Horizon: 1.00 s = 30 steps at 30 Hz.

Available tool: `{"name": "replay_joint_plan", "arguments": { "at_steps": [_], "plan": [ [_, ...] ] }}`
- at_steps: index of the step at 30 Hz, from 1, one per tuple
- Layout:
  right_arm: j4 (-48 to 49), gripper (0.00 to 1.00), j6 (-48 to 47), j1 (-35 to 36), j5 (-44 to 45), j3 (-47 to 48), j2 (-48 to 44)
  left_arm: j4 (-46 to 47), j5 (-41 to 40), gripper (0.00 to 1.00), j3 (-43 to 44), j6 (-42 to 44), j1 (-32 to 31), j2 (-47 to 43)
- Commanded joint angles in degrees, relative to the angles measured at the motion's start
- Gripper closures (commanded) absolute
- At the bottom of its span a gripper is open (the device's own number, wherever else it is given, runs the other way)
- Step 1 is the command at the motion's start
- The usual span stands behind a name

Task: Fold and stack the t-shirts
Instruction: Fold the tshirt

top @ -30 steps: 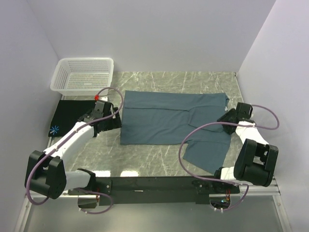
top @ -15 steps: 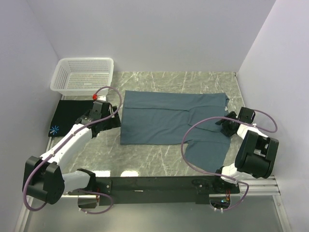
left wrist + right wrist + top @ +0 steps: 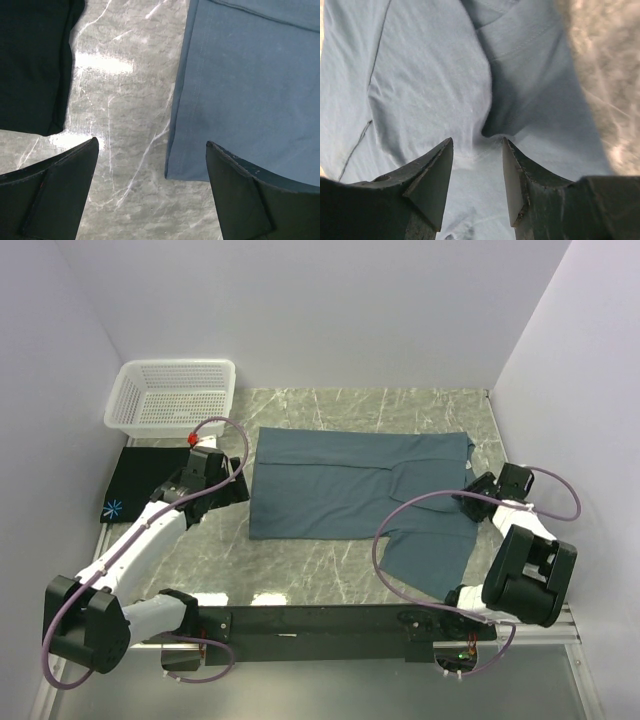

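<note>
The slate-blue t-shirt (image 3: 350, 485) lies spread flat mid-table, one sleeve part hanging toward the near right. The black t-shirt (image 3: 140, 480) lies folded at the left, its starburst print (image 3: 113, 508) showing. My left gripper (image 3: 236, 491) hovers open just off the blue shirt's left edge. In the left wrist view the left gripper (image 3: 152, 150) frames the blue shirt's near-left corner (image 3: 240, 100) and bare marble, with the black shirt (image 3: 30, 65) to the left. My right gripper (image 3: 468, 502) is down on the blue shirt's right side. The right gripper (image 3: 477, 142) stands open, a small pucker of blue cloth (image 3: 430, 85) between its tips.
A white lattice basket (image 3: 170, 395) stands at the back left, behind the black shirt. White walls close the left, back and right sides. Marble table (image 3: 300, 565) shows between the blue shirt and the arm bases.
My right gripper has stayed in place on the blue shirt, and its jaws have narrowed. The left arm has lifted slightly beside the shirt's left edge.
</note>
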Motion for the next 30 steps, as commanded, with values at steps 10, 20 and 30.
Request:
{"name": "replay_joint_plan", "arguments": {
  "at_steps": [10,20,30],
  "plan": [
    [5.67,0.45,-1.70,-5.43,-1.08,-2.45,-1.56,0.87,-0.14,0.07,-0.40,0.69,-0.31,-2.13],
    [12.35,0.43,-3.90,-5.70,-9.43,-3.15,5.57,0.96,-0.05,0.07,-0.49,0.96,-0.22,-1.95],
    [11.66,0.48,-3.73,-5.70,-14.36,-3.95,3.82,0.96,0.30,0.07,-0.40,1.13,-0.22,-2.21]
  ]
}}
